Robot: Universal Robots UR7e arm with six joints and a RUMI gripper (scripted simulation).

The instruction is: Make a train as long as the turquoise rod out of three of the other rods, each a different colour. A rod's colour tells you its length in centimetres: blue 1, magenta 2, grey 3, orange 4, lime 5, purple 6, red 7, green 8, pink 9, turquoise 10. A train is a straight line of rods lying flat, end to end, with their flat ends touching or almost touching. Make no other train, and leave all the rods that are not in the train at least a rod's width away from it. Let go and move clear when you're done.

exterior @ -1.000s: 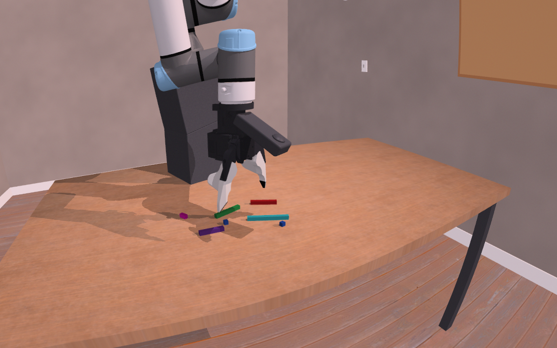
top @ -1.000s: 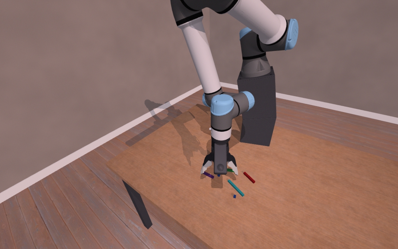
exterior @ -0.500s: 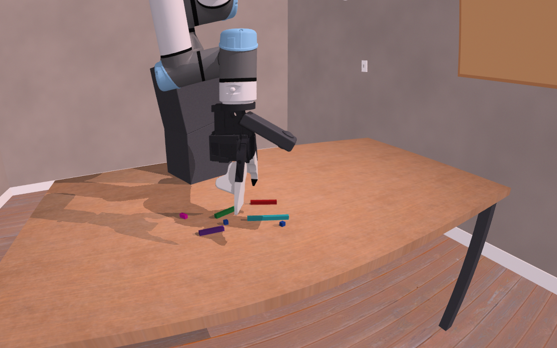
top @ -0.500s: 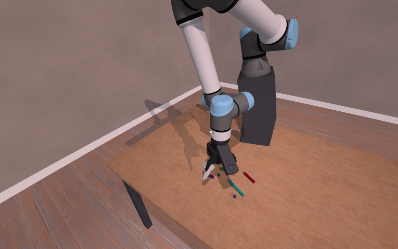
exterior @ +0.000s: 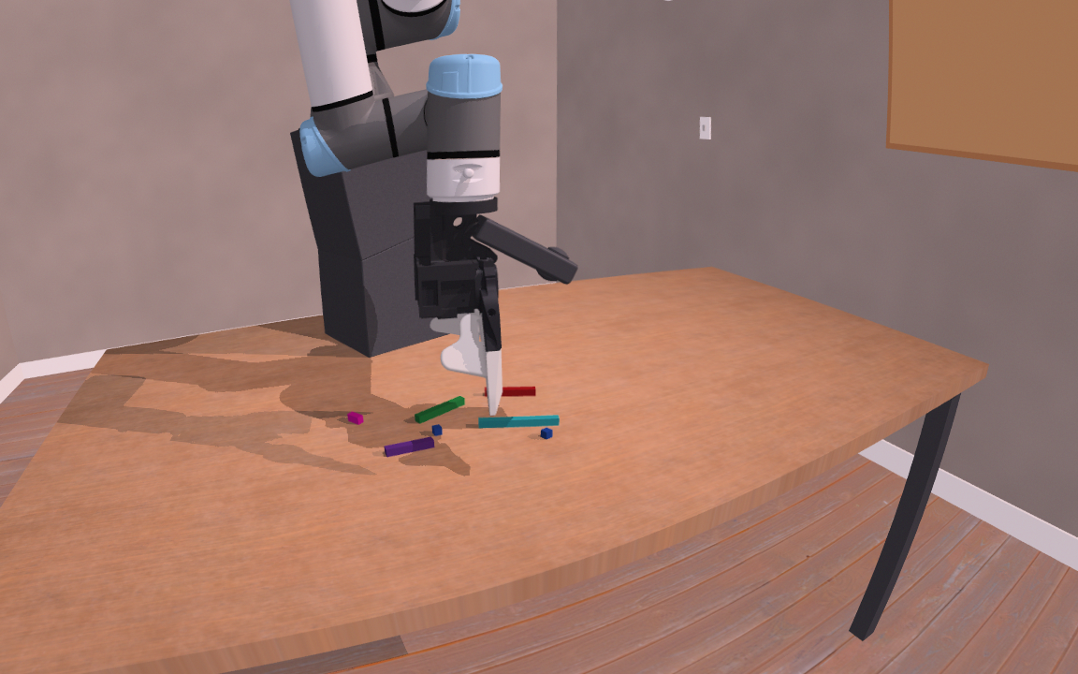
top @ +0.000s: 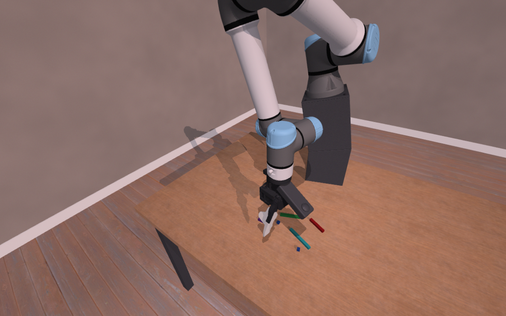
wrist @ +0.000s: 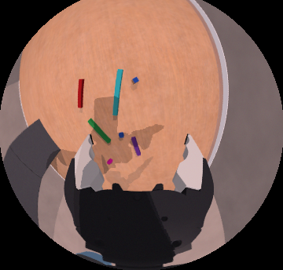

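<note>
Jaws stand spread to full width with nothing between them; the gripper [wrist: 138, 144] hangs above the table [exterior: 693, 352], fingertips pointing down over the cluster of rods. In the wrist view, one white finger [wrist: 83, 160] shows at lower left and the other at lower right, well apart.

Turquoise rod [wrist: 117, 92]: lies flat, alone, no rod touching either end. In the exterior view one fingertip [exterior: 492, 381] appears to come down near its left end [exterior: 517, 420]; contact cannot be confirmed.

Red rod [wrist: 80, 93]: flat, roughly parallel to the turquoise rod and apart from it.

Green rod [wrist: 99, 130]: flat, set at an angle, its far end near the turquoise rod's near end but not in line with it.

Purple rod [wrist: 136, 146]: flat, near the green rod, separate from it.

Two small blue rods: one [wrist: 121, 135] between the green and purple rods, touching neither; the other [wrist: 135, 80] just beside the far end of the turquoise rod.

Magenta rod [wrist: 109, 161]: closest to the left finger in the wrist view, apart from the others.

No rods lie end to end; no train is formed.

Arm's shadow falls across the green, blue, purple and magenta rods. Dark pedestal [exterior: 350, 251] stands behind the cluster on the table. In the top view the purple and magenta rods are mostly hidden behind the gripper.
</note>
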